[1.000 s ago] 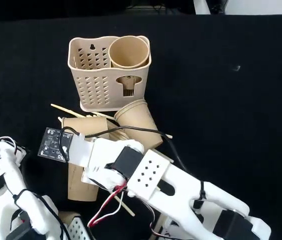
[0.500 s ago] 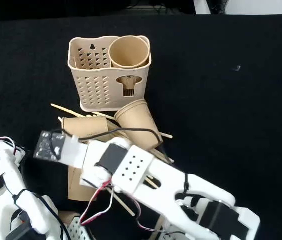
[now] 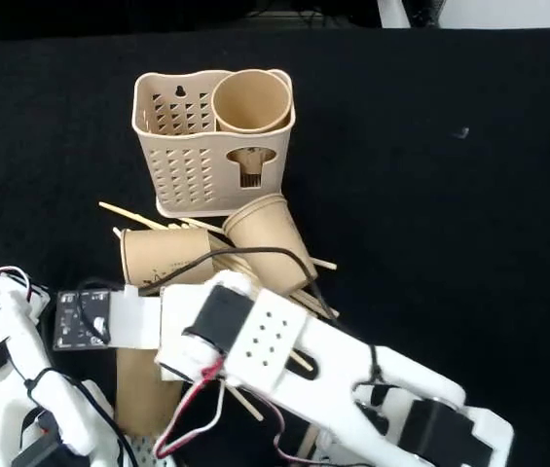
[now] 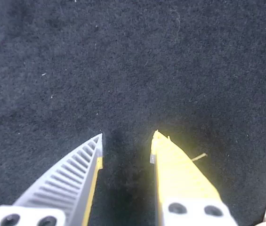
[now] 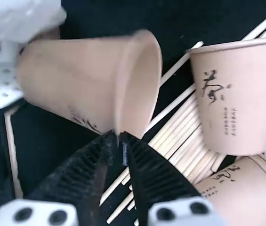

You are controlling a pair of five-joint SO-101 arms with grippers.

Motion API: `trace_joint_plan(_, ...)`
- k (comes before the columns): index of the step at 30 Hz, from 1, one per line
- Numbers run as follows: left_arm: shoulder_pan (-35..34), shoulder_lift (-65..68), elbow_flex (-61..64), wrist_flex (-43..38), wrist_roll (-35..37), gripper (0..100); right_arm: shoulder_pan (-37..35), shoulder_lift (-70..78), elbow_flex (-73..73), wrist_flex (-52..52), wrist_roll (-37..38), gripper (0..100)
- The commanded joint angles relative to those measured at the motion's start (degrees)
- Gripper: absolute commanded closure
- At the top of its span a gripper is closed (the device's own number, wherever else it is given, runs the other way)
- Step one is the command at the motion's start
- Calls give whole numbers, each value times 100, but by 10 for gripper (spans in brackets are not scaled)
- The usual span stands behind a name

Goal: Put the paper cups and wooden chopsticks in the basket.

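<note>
The right gripper (image 5: 118, 136) is clenched on the rim of a paper cup (image 5: 85, 80) lying on its side, with a neighbouring cup (image 5: 238, 94) and the chopsticks (image 5: 180, 136) just beyond its fingertips. The left gripper (image 4: 125, 141) hangs released over the black table (image 4: 123, 56). The basket (image 3: 192, 165), holding 1 stowed cup (image 3: 250, 102), stands well ahead of the right gripper.

1. The table (image 3: 469, 214) wears black matt cloth, faintly fuzzy.
2. The basket (image 3: 192, 165), upper left, is smooth beige perforated plastic.
3. Each paper cup (image 5: 76, 80) is matt tan paper.
4. The chopsticks (image 5: 180, 136) are pale bare wood.
5. The right hand (image 5: 117, 136) is ridged black plastic; the left hand (image 4: 127, 136) is ribbed grey and yellow plastic.
</note>
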Motion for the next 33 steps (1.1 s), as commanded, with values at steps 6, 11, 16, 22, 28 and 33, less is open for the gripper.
trace_joint_plan(6,-57,-149,-233,-105,44,830,-35,-576,356,-466,-1073,937)
trace_joint_plan(11,-57,-149,-233,-105,44,830,-26,-435,725,-993,-1688,765)
trace_joint_plan(16,-57,-149,-233,-105,44,830,-26,22,734,-1134,-1785,714)
trace_joint_plan(22,-57,-149,-233,-105,44,830,-26,286,673,-747,-1785,714)
trace_joint_plan(28,-57,-149,-233,-105,44,830,62,198,224,-35,-1758,714)
trace_joint_plan(33,-57,-149,-233,-105,44,830,413,462,127,290,-1741,713)
